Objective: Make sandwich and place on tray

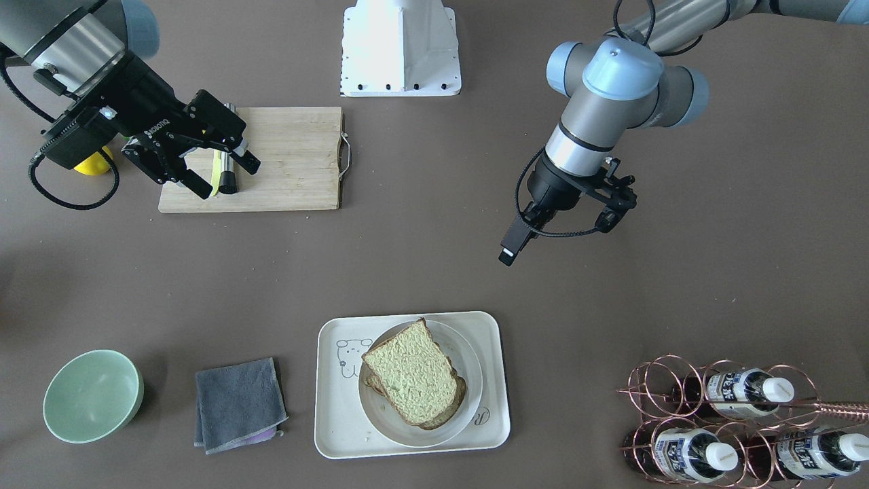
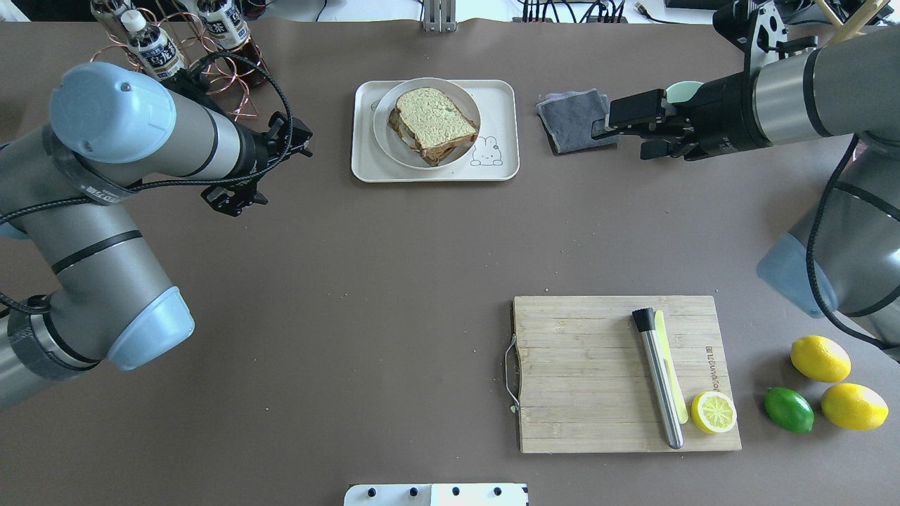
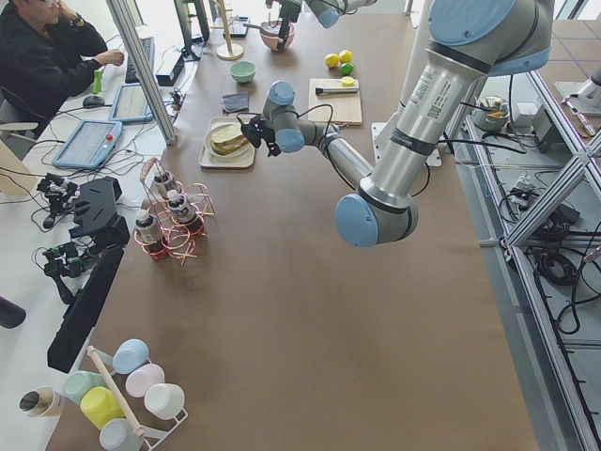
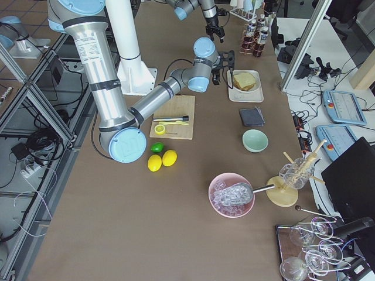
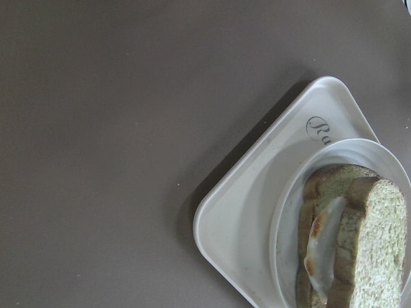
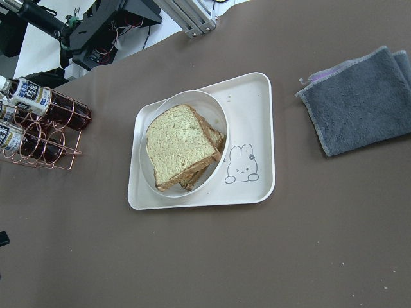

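The sandwich [image 1: 411, 373] lies on a round white plate [image 1: 468, 367] on the cream tray [image 1: 339, 421] at the far side of the table. In the left wrist view its white egg [image 5: 321, 247] shows between the two slices. The sandwich [image 2: 429, 119] and tray [image 2: 365, 165] also show overhead. My left gripper [image 1: 507, 255] hovers off the tray's corner, and its jaws stand open. My right gripper [image 2: 619, 133] is open and empty, held high near the grey cloth [image 2: 573, 119].
A wooden cutting board [image 2: 583, 372] holds a steel muddler [image 2: 657, 376], a yellow knife and a lemon half [image 2: 713, 412]. Two lemons and a lime [image 2: 787, 409] lie beside it. A green bowl [image 1: 91, 394] and a copper bottle rack [image 1: 740, 421] flank the tray.
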`<state>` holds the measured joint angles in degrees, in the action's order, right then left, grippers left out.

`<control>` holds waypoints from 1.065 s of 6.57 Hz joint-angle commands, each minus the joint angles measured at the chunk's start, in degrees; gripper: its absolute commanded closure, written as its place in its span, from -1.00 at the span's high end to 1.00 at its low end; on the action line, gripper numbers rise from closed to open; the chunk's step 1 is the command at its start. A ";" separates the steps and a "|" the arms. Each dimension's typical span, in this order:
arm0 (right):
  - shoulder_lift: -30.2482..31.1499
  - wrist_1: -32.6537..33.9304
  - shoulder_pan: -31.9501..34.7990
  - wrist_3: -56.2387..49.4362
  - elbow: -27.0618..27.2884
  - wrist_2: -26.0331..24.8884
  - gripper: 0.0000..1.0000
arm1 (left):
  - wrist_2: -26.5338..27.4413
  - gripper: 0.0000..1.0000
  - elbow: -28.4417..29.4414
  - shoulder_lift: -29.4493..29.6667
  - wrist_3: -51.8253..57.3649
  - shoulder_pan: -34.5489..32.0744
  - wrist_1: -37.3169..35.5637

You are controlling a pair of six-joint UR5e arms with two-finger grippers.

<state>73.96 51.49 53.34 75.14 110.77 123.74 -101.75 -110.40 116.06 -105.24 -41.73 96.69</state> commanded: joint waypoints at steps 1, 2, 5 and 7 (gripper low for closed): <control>3.88 0.11 3.06 -7.50 -0.29 0.01 1.00 | 3.04 0.96 -5.85 -3.97 7.21 -0.10 -6.85; 7.91 1.06 6.39 -17.04 -0.90 0.09 1.00 | 3.40 0.96 -8.92 -8.00 11.59 -0.19 -6.95; 8.83 29.71 18.86 -53.30 -0.90 1.06 1.00 | 2.53 0.96 -10.88 -16.63 40.27 -12.71 -7.04; 7.96 45.92 28.17 -78.54 -4.83 0.01 1.00 | -13.01 0.96 -6.35 -19.03 69.14 -30.75 -8.95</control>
<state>82.47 88.01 75.92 11.45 108.50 124.11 -104.90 -119.72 98.22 -53.05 -61.45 89.12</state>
